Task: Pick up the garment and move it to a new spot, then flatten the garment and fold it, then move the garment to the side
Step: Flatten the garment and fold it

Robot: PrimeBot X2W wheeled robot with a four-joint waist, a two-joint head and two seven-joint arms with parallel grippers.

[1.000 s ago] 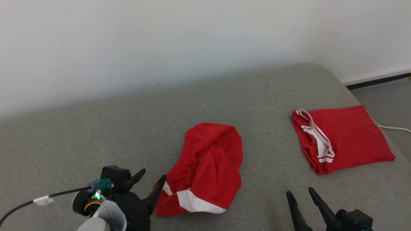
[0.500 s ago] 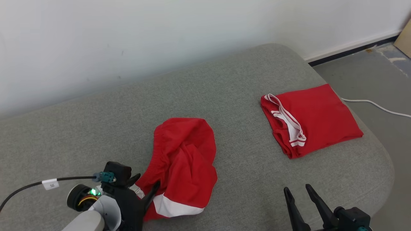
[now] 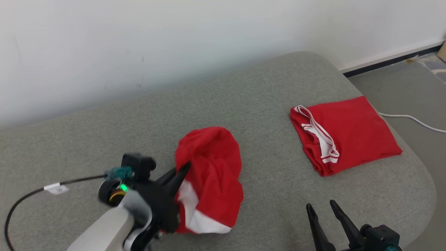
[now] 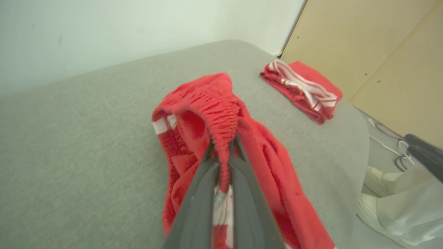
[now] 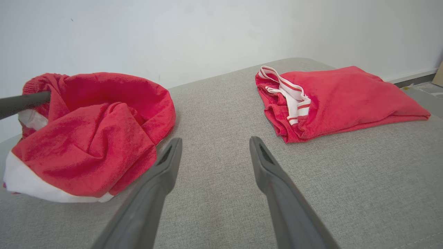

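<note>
L gripper (image 3: 182,171) clamped on garment (image 3: 216,164) waistband (image 4: 221,114) nr cushion (image 3: 104,132) front edge, R gripper (image 3: 320,204) apart, empty; fabric prob light, limp, drapes, so elastic = best hold.

Head view looks down from high over the cushion (image 3: 264,90), wall (image 3: 174,42) at top. Left wrist view sits close against the garment (image 4: 207,103); right wrist view skims low across it. All share garment and folded shorts (image 3: 352,132).
</note>
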